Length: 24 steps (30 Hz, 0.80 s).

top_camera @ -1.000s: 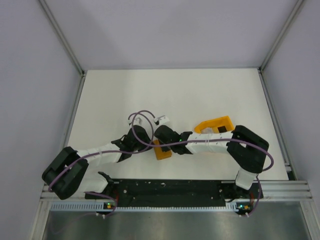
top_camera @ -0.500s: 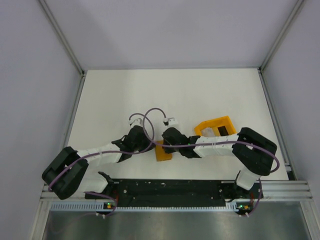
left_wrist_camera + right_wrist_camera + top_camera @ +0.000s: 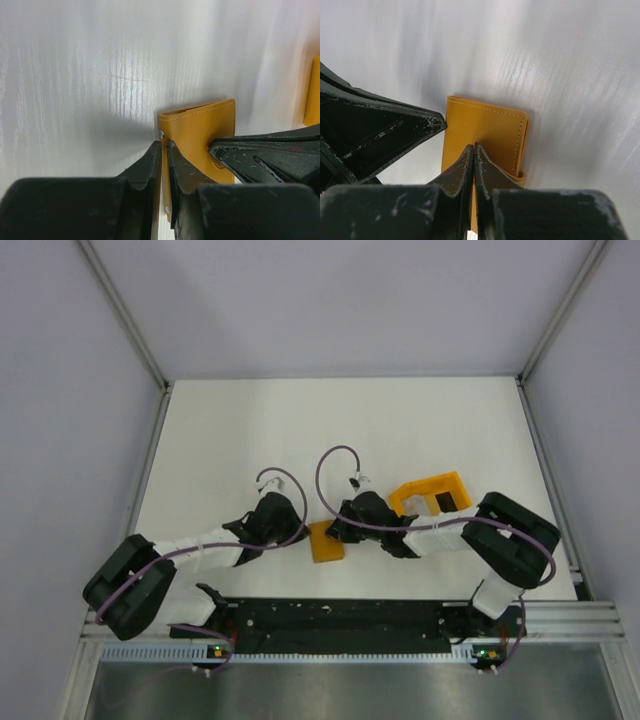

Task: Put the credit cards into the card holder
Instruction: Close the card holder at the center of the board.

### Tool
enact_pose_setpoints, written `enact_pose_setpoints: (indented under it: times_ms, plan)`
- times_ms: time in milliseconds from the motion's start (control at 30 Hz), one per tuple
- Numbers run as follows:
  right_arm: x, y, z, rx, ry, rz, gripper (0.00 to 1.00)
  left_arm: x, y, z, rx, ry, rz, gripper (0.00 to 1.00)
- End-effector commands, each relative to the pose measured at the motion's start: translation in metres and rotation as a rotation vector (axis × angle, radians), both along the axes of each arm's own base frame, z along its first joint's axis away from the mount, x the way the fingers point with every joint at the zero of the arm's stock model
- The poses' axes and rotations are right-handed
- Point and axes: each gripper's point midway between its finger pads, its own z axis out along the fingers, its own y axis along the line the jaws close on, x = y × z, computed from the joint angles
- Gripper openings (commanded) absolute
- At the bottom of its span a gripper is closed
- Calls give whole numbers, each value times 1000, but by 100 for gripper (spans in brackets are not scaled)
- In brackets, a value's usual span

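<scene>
The card holder (image 3: pixel 326 543) is a small orange wallet lying folded on the white table, between the two arms. My left gripper (image 3: pixel 164 144) is shut on its left edge, and a thin strip of orange shows between the fingers. My right gripper (image 3: pixel 472 146) is shut with nothing between its fingers, and its tips rest on the wallet's orange cover (image 3: pixel 490 130). In the top view the left gripper (image 3: pixel 303 533) meets the wallet from the left and the right gripper (image 3: pixel 333 532) from the right. The credit cards seem to be the pale and black pieces in the orange tray at the right.
An orange tray holding what look like the credit cards stands on the table just right of the wallet, behind the right forearm. Purple cables loop above both wrists. White walls and metal rails enclose the table.
The right wrist has swung to the right and turned, uncovering more of the wallet; its cable loop moved with it. The left arm has hardly moved.
</scene>
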Motion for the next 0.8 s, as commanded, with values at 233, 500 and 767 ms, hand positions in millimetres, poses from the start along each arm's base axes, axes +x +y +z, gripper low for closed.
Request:
enact_pose_setpoints:
  times_ms: [233,500,767]
  plan:
    - [-62,-60,-101,-269,284,-42,0,-6,4,-3,-5,28,18,13]
    - [-88,-74,-129,-328,400,-121,0,-8,2,-2,-34,49,38,12]
    - [-110,-104,-162,-438,440,-200,0,-10,-3,5,-65,55,22,12]
